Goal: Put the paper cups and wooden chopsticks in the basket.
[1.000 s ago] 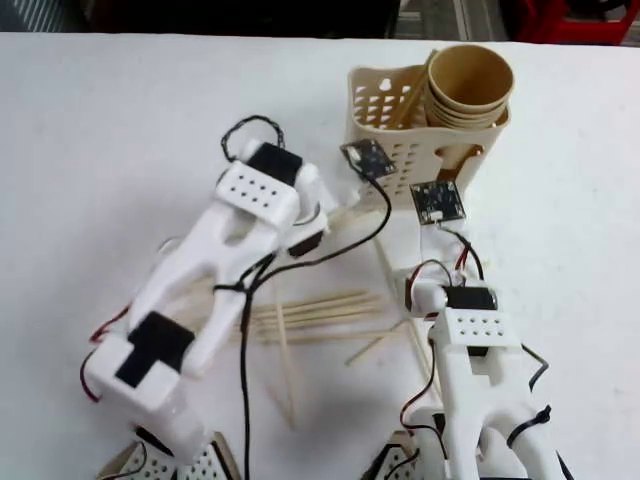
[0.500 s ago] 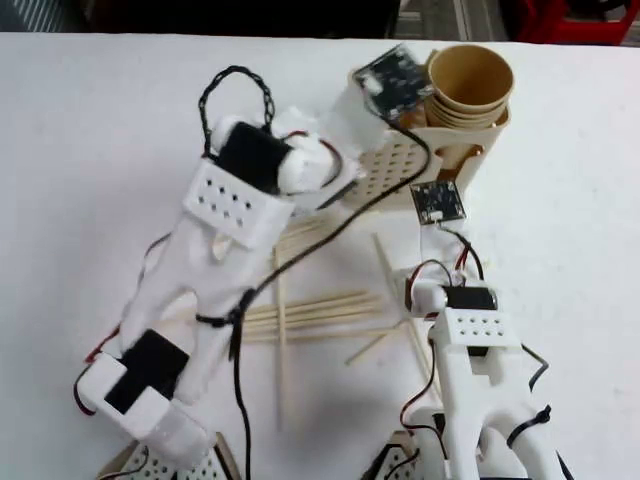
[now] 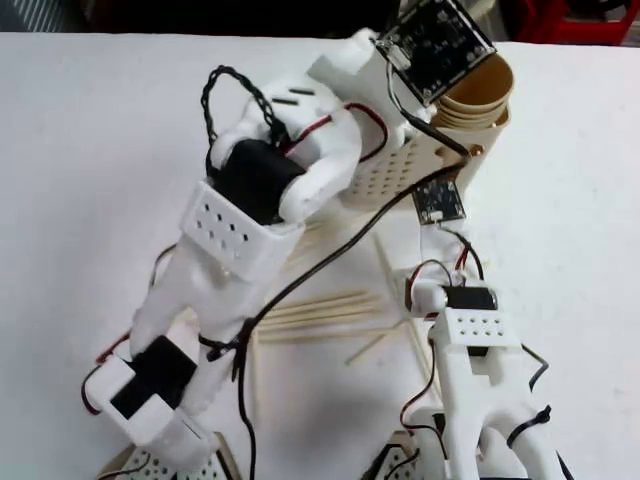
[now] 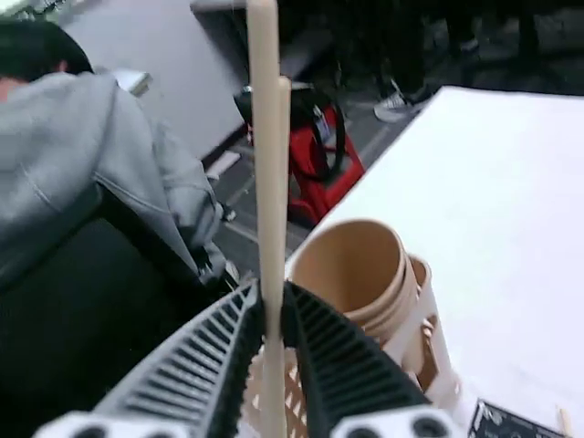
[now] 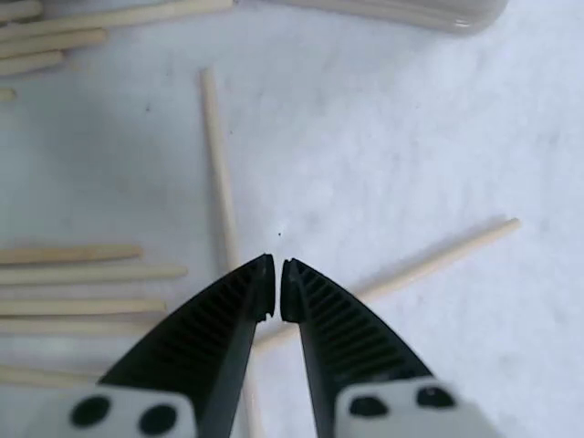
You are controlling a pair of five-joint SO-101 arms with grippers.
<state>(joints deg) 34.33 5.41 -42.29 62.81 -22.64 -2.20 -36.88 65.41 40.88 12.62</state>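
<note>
My left gripper [image 4: 271, 294] is shut on two wooden chopsticks [image 4: 266, 173], which stand upright between its fingers. It hangs above the cream basket [image 4: 431, 339], right beside the stacked paper cups [image 4: 350, 266] inside it. In the high view the left arm [image 3: 262, 190] is stretched over the basket [image 3: 400, 172], and the cups [image 3: 482, 88] fill its right end. Several chopsticks [image 3: 318, 312] lie on the table in front of the basket. My right gripper [image 5: 276, 276] is shut on nothing, low over loose chopsticks [image 5: 217, 164].
The right arm [image 3: 470, 335] stands at the table's front right, with chopsticks lying beside and under it. A corner of the basket [image 5: 411, 11] shows in the right wrist view. White table stretches to the left and far right.
The left arm has risen from the table and swung toward the basket, carrying the chopsticks up over it. The right arm has not moved.
</note>
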